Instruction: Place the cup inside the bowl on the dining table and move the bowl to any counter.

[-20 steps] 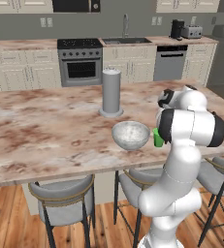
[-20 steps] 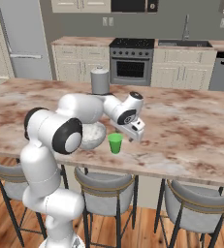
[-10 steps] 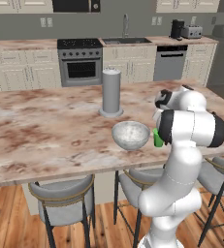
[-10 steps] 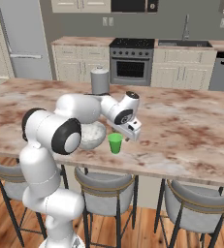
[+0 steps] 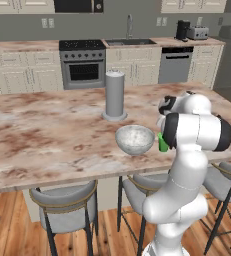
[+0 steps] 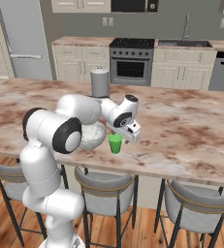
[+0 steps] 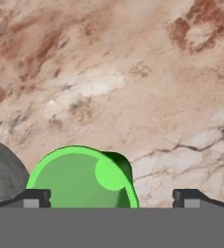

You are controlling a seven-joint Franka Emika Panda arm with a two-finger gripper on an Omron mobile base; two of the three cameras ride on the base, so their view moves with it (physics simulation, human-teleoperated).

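Observation:
The small green cup (image 6: pixel 115 144) stands upright on the dining table (image 6: pixel 191 131), just right of the speckled grey bowl (image 6: pixel 91 137). My gripper (image 6: pixel 123 136) hangs open right over the cup, slightly to its right. In the hand view the cup (image 7: pixel 82 177) sits low between the two fingertips (image 7: pixel 36 197), nearer the left one, and the bowl's rim (image 7: pixel 2 179) shows at the left edge. From the left base view the bowl (image 5: pixel 135 139) is fully visible, while the cup (image 5: pixel 162 142) peeks out from behind my forearm.
A tall grey cylinder (image 5: pixel 114 95) stands on the table behind the bowl. Grey stools (image 6: pixel 104 186) line the near table edge. Along the back wall runs a marble counter (image 5: pixel 22 46) beside a stove (image 5: pixel 83 62).
The hand has shifted slightly left and down, closer over the cup. Its jaws have stayed open; cup and bowl have not moved.

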